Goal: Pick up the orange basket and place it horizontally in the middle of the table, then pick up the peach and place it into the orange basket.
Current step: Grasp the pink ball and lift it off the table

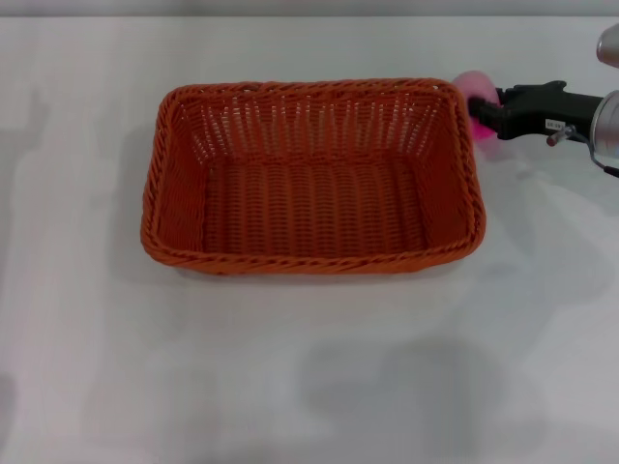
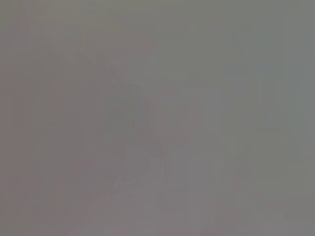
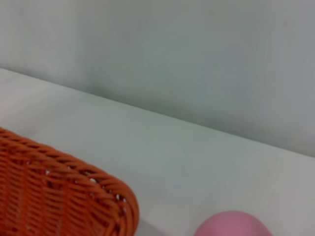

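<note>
Peach (image 1: 471, 89) at right pincer (image 1: 486, 111), just off the basket's far right corner.
Orange basket (image 1: 311, 179) sits lengthwise mid-worktop (image 1: 309, 367), nothing inside it. Right pincer reaches in from the right edge, its black fingers (image 1: 488, 104) against the peach's right side; cannot tell if clamped. Peach partly hidden behind the basket rim and pincer. Right wrist view: peach near basket corner. Left pincer not seen.

Bare test bench or lab setting: a plain white desk (image 1: 290, 367) set against a blank pale wall (image 3: 197, 59).
</note>
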Motion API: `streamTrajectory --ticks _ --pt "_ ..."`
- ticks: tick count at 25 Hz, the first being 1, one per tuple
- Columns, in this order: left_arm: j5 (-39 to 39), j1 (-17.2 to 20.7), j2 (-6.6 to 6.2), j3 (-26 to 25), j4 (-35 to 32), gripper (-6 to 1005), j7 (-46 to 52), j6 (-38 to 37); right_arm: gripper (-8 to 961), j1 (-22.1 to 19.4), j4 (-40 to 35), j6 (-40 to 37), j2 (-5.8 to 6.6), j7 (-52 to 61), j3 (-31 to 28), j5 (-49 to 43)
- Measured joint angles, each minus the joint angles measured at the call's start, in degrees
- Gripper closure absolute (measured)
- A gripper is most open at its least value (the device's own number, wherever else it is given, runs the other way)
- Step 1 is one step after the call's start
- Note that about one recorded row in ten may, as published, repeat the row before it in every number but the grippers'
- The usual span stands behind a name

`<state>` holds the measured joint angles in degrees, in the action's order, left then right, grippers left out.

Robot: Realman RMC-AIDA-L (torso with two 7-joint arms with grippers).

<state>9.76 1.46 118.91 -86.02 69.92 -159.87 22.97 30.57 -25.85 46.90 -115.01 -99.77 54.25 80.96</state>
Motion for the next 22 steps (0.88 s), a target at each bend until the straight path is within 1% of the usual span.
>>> streamTrajectory --ticks 4,17,22 --pt "0.1 -0.3 0.0 -0.1 0.0 149 0.0 0.0 696 -0.2 -0.5 -0.2 0.15 0.3 -0.8 0.0" --pt "0.2 -1.4 0.0 -0.2 -0.8 148 0.0 0.0 711 -0.5 -1.6 -0.2 0.47 1.2 -0.8 0.1" --pt "0.2 -1.9 0.0 -0.6 -1.1 148 0.0 0.0 711 -0.7 -2.5 -1.7 0.49 1.7 -1.2 0.1"
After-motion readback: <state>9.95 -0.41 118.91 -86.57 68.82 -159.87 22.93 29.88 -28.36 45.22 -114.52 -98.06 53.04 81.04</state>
